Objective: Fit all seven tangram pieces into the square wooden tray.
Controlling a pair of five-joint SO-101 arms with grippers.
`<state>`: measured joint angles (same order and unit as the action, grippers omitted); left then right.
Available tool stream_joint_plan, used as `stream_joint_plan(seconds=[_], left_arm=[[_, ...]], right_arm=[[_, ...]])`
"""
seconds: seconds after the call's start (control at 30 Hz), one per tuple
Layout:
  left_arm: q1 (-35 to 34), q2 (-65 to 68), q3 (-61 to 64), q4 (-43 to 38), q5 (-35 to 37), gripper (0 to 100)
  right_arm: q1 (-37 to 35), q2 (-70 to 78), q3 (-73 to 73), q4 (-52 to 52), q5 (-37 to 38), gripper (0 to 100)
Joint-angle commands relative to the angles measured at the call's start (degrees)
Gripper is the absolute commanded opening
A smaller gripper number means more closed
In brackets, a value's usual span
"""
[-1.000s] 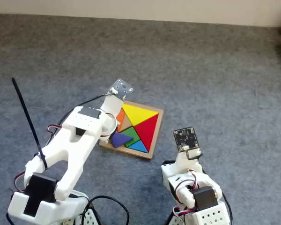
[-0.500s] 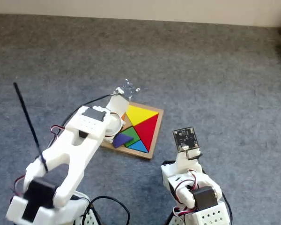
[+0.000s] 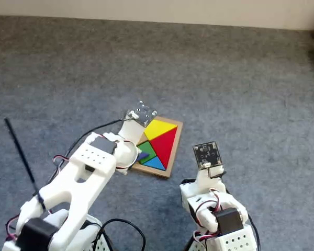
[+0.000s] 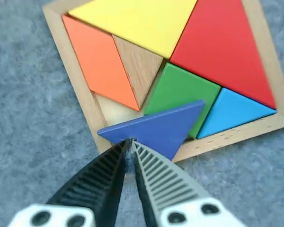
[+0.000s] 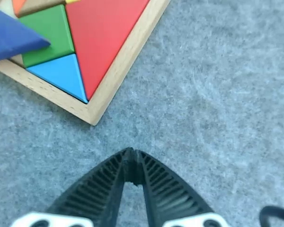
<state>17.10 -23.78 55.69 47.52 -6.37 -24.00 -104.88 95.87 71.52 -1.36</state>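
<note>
The square wooden tray lies on the grey carpet between the two arms. Six pieces lie flat inside it. They are a big yellow triangle, a big red triangle, an orange slanted piece, a wood-coloured triangle, a green square and a small light blue triangle. The yellow and red triangles sit side by side and touch along one edge. The green square touches the red triangle and the light blue one.

One pale empty spot shows in the tray, next to the orange piece and the green square.

The left gripper pinches one corner of the dark blue triangle between its two black fingers. This triangle is not in its place. It lies over the empty spot, covers one corner of the green square and sticks out over the tray's rim. I cannot tell if it touches the tray.

The left arm is white and leans over the tray's near side.

The right gripper has its fingers pressed together with nothing between them. It hangs over bare carpet, near the tray corner where the light blue triangle sits.
</note>
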Motion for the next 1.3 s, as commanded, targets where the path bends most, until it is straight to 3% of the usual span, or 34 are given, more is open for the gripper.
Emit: stream_joint_plan(seconds=[0.0, 0.2, 0.63, 0.9, 1.1, 1.27], left_arm=[[1.19, 4.44, -2.77, -1.41, 0.62, 1], [0.75, 11.21, -7.6, -1.32, 0.62, 1], [0.92, 9.27, -10.77, -1.49, 0.62, 1], [5.49, -2.42, -5.49, -2.37, 0.7, 1], [9.27, -2.95, -0.4, -9.32, 0.44, 1], [10.86, -2.86, 1.1, -10.64, 0.26, 1]], right_arm=[[-0.75, -0.92, 6.46, 0.22, 0.53, 1.0], [-0.75, -0.92, 6.46, 0.22, 0.53, 1.0], [-0.75, -0.92, 6.46, 0.22, 0.53, 1.0], [-0.75, -0.92, 6.46, 0.22, 0.53, 1.0], [-0.66, -0.92, 6.46, 0.22, 0.53, 1.0], [-0.66, -0.92, 6.46, 0.22, 0.53, 1.0]])
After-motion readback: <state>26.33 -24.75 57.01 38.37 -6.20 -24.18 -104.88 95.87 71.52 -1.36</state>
